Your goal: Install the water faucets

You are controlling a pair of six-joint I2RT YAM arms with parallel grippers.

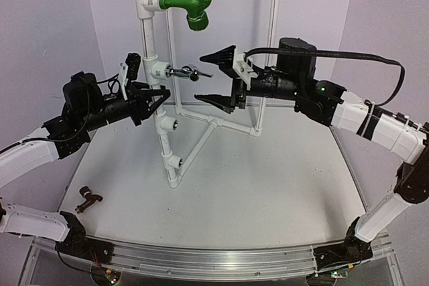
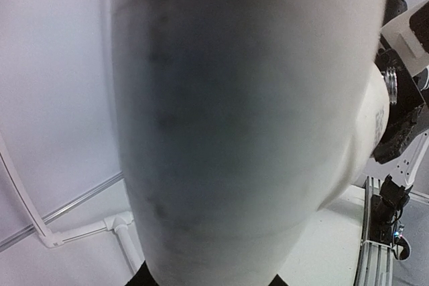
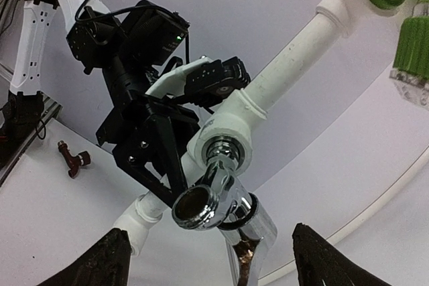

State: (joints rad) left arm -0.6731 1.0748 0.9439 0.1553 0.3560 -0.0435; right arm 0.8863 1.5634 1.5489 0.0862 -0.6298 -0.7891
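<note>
Gaping empty, the right gripper frames the chrome faucet while the left gripper clamps the white pipe

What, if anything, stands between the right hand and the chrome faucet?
Nothing visible. The right hand is open, its fingers either side of the chrome faucet, which sits in the white tee fitting.

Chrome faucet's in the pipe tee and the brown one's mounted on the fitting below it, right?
No: the brown faucet lies loose on the table, near left, in the top external view. The chrome faucet is in the tee.
</note>
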